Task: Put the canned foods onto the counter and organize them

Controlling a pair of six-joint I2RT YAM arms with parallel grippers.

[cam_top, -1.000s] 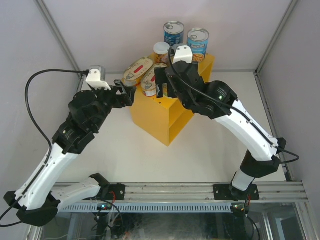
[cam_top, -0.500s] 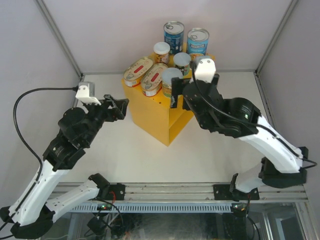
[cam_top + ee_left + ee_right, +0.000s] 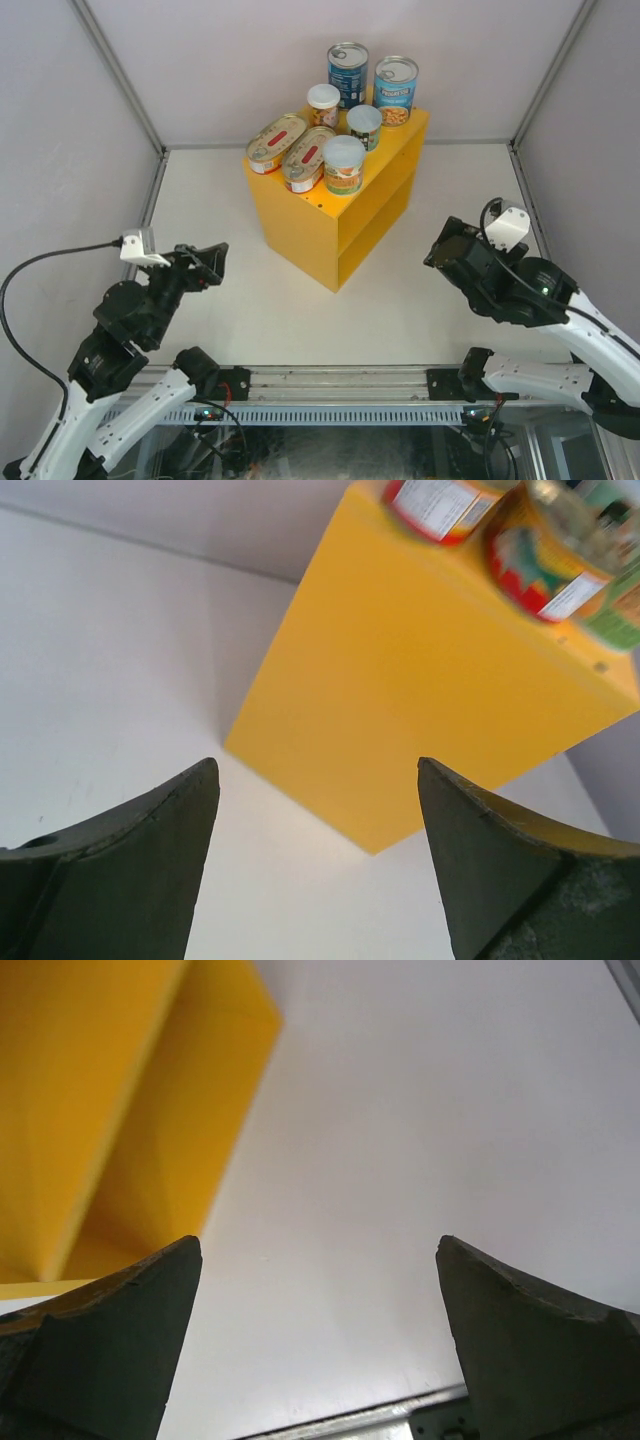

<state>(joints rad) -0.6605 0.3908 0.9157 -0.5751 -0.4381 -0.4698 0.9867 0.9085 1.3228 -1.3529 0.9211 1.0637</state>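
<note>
The yellow counter (image 3: 310, 215) stands at the back middle of the table. On its top are two tall blue cans (image 3: 347, 70) (image 3: 396, 88), three small round cans (image 3: 323, 103) (image 3: 364, 125) (image 3: 344, 163) and two oval tins (image 3: 275, 142) (image 3: 307, 157). My left gripper (image 3: 212, 262) is held high, well to the left of the counter, open and empty. In the left wrist view the gripper (image 3: 318, 770) faces the counter's side (image 3: 420, 690), with an oval tin (image 3: 545, 565) above. My right gripper (image 3: 437, 252) is right of the counter, open and empty. Its wrist view shows the gripper (image 3: 320, 1245) over bare table beside the counter's shelf opening (image 3: 90, 1110).
A metal rail (image 3: 350, 385) runs along the near edge where both arm bases sit. Grey walls with slanted frame posts (image 3: 120, 85) close the table on three sides. A black cable (image 3: 40, 265) loops from the left wrist.
Both arms have pulled back from the counter toward the near edge, the left one down-left, the right one down-right. Both grippers have opened wider. All the cans stay on the counter top.
</note>
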